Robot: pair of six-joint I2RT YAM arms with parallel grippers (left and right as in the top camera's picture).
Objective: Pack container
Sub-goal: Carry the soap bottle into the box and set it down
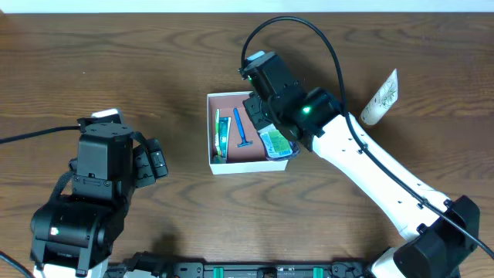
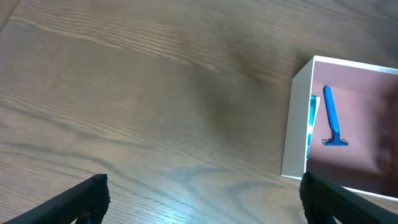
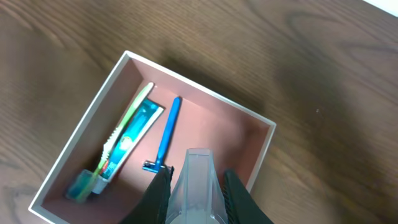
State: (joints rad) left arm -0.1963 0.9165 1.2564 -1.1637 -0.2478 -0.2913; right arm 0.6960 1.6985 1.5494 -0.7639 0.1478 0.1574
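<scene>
Sitting just right of the table's (image 1: pixel 116 62) middle, the container (image 1: pixel 247 167) is a shallow square box with thin white walls and a dusty-pink bottom; broad brown wood lies open on its left, between it and the left gripper (image 1: pixel 154 164), and more runs along the far edge; from above, its right half is covered by the right gripper (image 1: pixel 262 116); the right arm (image 1: pixel 386 177), white with a black wrist, reaches on a long diagonal from the near right corner up to the box, a black cable (image 1: pixel 324 38) looping over it; in the right wrist view its two dark fingers (image 3: pixel 158 196) are closed against a pale grey packet (image 3: pixel 199 186), which from overhead shows green and white at the container's near right corner; the packet does not touch the bottom; the left arm (image 1: pixel 85 201), black, sits folded at the near left, well apart from the box; its jaws stand wide apart with only bare wood between them, the container's white left wall near the right fingertip; counted: two arms; one container; inside it one green toothbrush (image 3: pixel 127 118) and one teal toothpaste tube (image 3: pixel 134 138) side by side along the left wall, one blue razor (image 3: pixel 166 134) near the middle; one packet held above it by the right gripper; outside, one white printed tube (image 1: pixel 382 99) lies tilted at the far right, well apart from the box
</scene>
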